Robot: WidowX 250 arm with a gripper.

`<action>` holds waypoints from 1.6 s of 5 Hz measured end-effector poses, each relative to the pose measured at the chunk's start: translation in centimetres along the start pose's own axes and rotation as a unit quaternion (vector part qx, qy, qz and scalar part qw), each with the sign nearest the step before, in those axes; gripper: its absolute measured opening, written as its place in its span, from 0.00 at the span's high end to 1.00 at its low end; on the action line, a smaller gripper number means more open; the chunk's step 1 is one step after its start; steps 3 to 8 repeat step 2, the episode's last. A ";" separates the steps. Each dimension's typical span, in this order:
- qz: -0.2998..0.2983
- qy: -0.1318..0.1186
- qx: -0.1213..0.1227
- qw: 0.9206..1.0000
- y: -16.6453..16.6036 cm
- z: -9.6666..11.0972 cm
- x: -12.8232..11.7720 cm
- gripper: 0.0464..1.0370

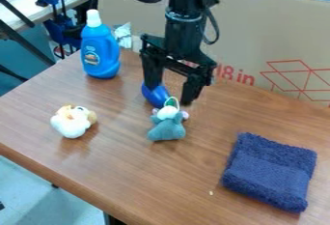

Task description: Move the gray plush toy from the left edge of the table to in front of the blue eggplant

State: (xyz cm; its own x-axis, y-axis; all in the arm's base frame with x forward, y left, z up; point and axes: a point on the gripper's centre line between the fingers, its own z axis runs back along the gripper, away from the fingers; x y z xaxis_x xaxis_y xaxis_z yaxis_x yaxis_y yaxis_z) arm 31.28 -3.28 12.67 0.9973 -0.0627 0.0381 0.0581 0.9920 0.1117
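The end effector stands over the counter, its two fingers spread wide with nothing clamped between them. The plush toy lies just beside it, on the side toward the camera, almost straight out from the gap between the fingers. Its long axis runs from the end effector toward the camera: the white head, with a thin loop, points back at the fingers, and the wider grey-teal body points away. The blue thing is nearer still, low by the finger on the view's left, its long axis slanting toward the toy's head; whether that finger touches it, I cannot tell. Left of the end effector in the view are the white toy and, farther back, the upright bottle; well off to the right lies the towel.
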 end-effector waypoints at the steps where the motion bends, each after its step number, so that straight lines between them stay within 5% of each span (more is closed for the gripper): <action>1: 0.021 0.023 0.005 1.000 0.0 0.0 -0.7 0.04; 8: 0.026 0.024 0.005 0.999 0.1 0.0 -0.7 0.04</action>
